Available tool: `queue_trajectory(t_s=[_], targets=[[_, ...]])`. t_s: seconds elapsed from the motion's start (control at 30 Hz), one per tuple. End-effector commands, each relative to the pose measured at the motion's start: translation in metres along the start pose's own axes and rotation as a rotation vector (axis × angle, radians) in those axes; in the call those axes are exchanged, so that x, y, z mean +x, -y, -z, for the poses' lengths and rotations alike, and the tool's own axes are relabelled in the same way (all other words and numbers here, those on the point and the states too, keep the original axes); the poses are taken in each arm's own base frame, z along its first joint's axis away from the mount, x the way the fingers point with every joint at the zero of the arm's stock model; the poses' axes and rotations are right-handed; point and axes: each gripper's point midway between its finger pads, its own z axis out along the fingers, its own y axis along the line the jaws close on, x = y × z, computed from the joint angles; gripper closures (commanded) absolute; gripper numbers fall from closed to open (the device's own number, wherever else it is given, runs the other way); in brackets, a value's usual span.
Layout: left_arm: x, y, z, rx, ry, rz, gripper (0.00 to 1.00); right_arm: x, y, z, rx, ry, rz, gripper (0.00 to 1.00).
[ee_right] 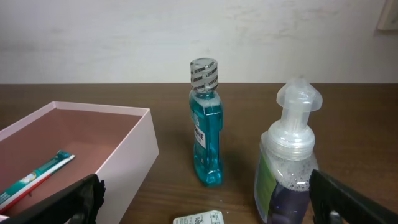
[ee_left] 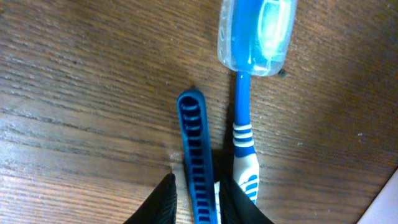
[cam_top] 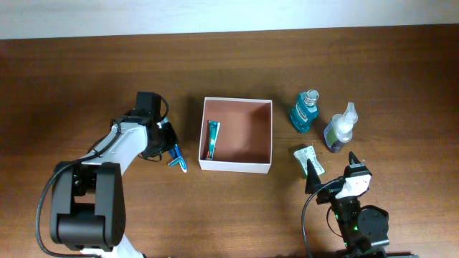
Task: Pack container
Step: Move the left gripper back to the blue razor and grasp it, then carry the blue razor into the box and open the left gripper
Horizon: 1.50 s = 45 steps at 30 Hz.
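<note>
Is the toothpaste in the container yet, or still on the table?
In: the toothpaste tube lies flat on the floor of the container, along its left wall, seen from overhead and right wrist.

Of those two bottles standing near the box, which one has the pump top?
The clear bottle with purple liquid, the one farther from the container. The teal mouthwash bottle beside it has a plain screw cap instead.

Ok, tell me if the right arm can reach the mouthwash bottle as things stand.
Probably yes: the open right pincer faces the mouthwash bottle, with only a flat packet lying low between; the pump bottle stands aside.
</note>
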Motion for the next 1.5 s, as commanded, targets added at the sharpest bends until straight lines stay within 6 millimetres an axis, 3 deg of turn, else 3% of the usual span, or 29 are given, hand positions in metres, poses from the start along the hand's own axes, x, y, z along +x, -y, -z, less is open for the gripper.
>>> queue_trajectory(t_s=[0.0,0.07,0.13,0.3,0.37,0.47,0.73,0.9,1.0,1.23,1.33,1.47], targets=[[0.009,-0.004,-0.014,-0.012,-0.039,0.007,0.77,0.003,0.0,0.0,0.003,-0.006,-0.011,0.02],[0.01,-0.004,-0.015,-0.015,-0.045,0.007,0.79,0.003,0.0,0.0,0.003,-0.006,-0.011,0.02],[0.01,-0.005,-0.016,-0.017,-0.047,0.007,0.91,0.003,0.0,0.0,0.003,-0.006,-0.011,0.02],[0.011,-0.005,-0.016,-0.017,-0.048,0.007,0.92,0.003,0.0,0.0,0.003,-0.006,-0.011,0.02],[0.011,-0.005,-0.016,-0.018,-0.051,0.007,0.99,0.003,0.0,0.0,0.003,-0.006,-0.011,0.02],[0.01,-0.006,-0.014,-0.021,-0.054,0.003,0.99,0.003,0.0,0.0,0.003,-0.006,-0.011,0.02],[-0.009,-0.006,0.025,-0.086,-0.048,-0.023,0.99,0.003,0.0,0.0,0.003,-0.006,-0.011,0.02],[-0.022,0.009,0.059,-0.053,0.011,-0.04,0.99,0.003,0.0,0.0,0.003,-0.006,-0.011,0.02],[-0.023,0.028,0.077,-0.016,0.055,-0.079,0.99,0.003,0.0,0.0,0.003,-0.006,-0.011,0.02],[-0.01,0.101,0.129,0.109,0.169,-0.254,0.99,0.003,0.0,0.0,0.003,-0.006,-0.011,0.02],[0.006,0.138,0.146,0.16,0.191,-0.363,0.99,0.003,0.0,0.0,0.003,-0.006,-0.011,0.02],[0.015,0.155,0.151,0.157,0.221,-0.414,0.99,0.003,0.0,0.0,0.003,-0.006,-0.011,0.02]])
